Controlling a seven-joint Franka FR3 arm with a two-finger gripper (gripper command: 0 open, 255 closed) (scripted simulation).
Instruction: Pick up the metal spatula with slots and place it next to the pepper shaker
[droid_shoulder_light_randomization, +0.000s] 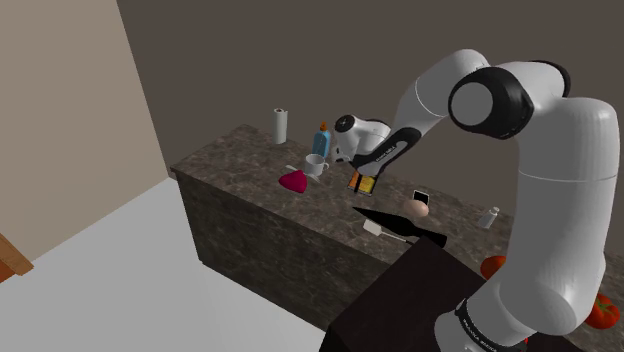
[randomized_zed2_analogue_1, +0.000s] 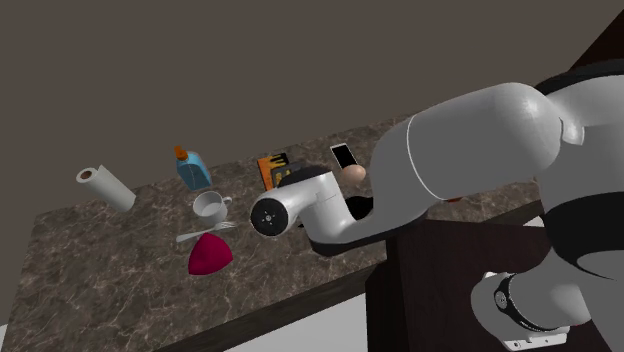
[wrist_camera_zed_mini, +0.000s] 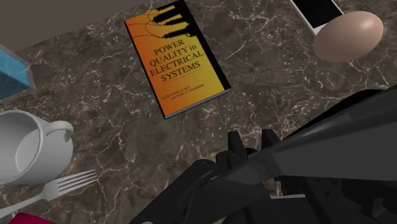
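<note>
shoulder view: claw over the dark tabletop, in front of the orange book; cannot tell whether apart or together. long dark knife flat near the tabletop's front edge, the pale, thin-handled spatula just in front of it, just beyond the corner of the stand, apart from the claw and below it in the picture. egg and phone just behind the knife. pepper shaker further toward this view's right, well apart from the spatula.

second exterior view: arm across the middle of the tabletop. book, phone and egg grouped at the back; white cup and fork toward this view's left.

wrist view: looking down on the book, egg off to one side, cup and fork to the other. broad dark shape across the near ground, probably the knife, close under the claw; no telling here either how the claw stands.

judged step: the reach for the spatula, not yet lifted. next: settle over the handle, square to its length, clamp on it, lift clear, carry past egg and phone, set down just beside the pepper shaker without knocking it.
</note>
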